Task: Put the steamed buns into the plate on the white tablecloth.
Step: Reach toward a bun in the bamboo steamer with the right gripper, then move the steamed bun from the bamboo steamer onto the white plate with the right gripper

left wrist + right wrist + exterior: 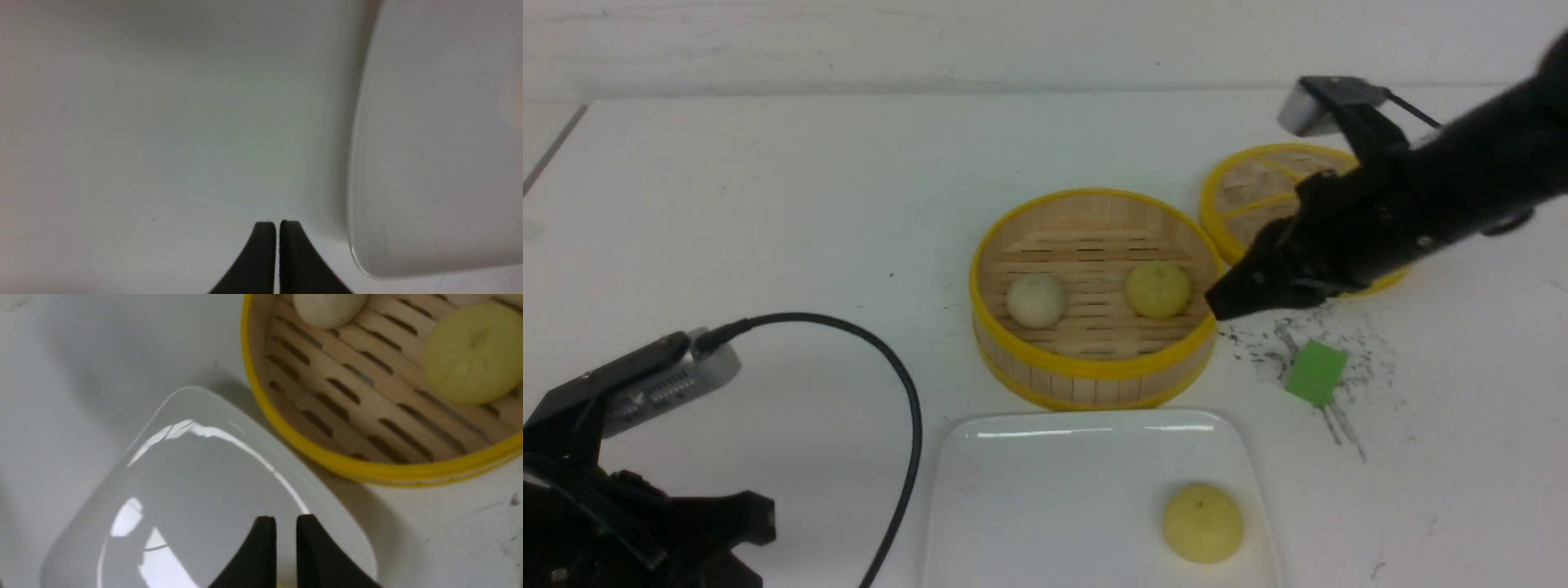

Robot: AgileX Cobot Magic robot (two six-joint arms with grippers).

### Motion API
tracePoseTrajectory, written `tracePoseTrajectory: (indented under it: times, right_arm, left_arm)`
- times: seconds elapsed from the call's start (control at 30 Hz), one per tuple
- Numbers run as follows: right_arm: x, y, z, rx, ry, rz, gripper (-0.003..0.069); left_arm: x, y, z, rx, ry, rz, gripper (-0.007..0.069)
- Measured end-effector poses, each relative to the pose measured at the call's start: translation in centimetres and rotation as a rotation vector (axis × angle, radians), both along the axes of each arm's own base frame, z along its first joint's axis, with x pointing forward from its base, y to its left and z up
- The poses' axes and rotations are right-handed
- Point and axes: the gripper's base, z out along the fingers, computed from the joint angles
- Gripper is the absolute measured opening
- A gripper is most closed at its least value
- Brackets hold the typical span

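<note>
**One bun plated, two waiting in the steamer basket**

We see the left fingers (261,249) pressed together on nothing, low over the bench's white tablecloth (768,204) beside the plate (1029,490). The right fingers (261,547) stand slightly apart, also empty, by the right rim of the steamer basket (1094,367). One pale yellow bun (1202,523) sits in the plate's far right corner. A second yellow bun (1157,288) and an off-white bun (1036,300) lie side by side, not touching, on the basket's slats just behind the plate. We judge the job about a third done (two lifts to go). The buns are small, round and domed, with faint pleats meeting at the top, and probably soft enough to dent under a hard squeeze.
</note>
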Motion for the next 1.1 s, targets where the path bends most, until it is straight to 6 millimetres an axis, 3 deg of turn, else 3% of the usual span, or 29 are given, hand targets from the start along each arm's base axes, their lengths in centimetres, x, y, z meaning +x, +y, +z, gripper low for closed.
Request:
tracePoseTrajectory:
  times: [0.1,0.23,0.33,0.37,0.63,0.73,0.87,0.9,0.97,1.0,1.07,1.1]
  right_arm:
    - [1.6,1.1,-0.4,-0.062,-0.027,-0.011,0.0160]
    - [4.7,3.2,-1.9,-0.171,-0.094,-0.035,0.0302]
    - [6.1,3.6,-3.0,-0.206,-0.115,-0.059,0.0360]
    - [7.3,3.7,-4.1,-0.233,-0.133,-0.085,0.0408]
    - [9.2,4.1,-8.6,-0.271,-0.120,-0.115,0.0453]
    - [9.4,4.3,-9.3,-0.258,-0.113,-0.127,0.0405]
    - [9.3,4.3,-9.0,-0.242,-0.107,-0.133,0.0225]
    - [9.2,4.3,-8.5,-0.237,-0.104,-0.132,0.0137]
    - [8.6,4.2,-7.2,-0.232,-0.102,-0.123,0.0043]
    - [8.6,4.2,-7.2,-0.233,-0.097,-0.121,0.0036]
    - [7.0,3.7,-3.8,-0.228,-0.092,-0.096,0.0016]
    - [6.8,3.7,-3.5,-0.227,-0.091,-0.093,0.0016]
  left_arm:
    - [0.0,0.0,0.0,-0.001,0.001,0.003,0.0057]
    - [0.0,0.0,0.0,-0.011,0.011,0.031,0.0102]
    - [0.0,0.0,0.0,-0.012,0.012,0.034,0.0125]
    - [0.0,0.0,0.0,-0.013,0.013,0.036,0.0148]
    - [0.0,0.0,0.0,-0.013,0.012,0.036,0.0216]
    - [0.0,0.0,0.0,-0.013,0.012,0.036,0.0228]
    - [0.0,0.0,0.0,-0.013,0.012,0.037,0.0233]
    - [0.0,0.0,0.0,-0.013,0.012,0.037,0.0233]
    - [0.0,0.0,0.0,-0.013,0.012,0.037,0.0233]
    - [0.0,0.0,0.0,-0.013,0.012,0.037,0.0233]
    - [0.0,0.0,0.0,-0.013,0.012,0.037,0.0234]
    - [0.0,0.0,0.0,-0.013,0.012,0.037,0.0234]
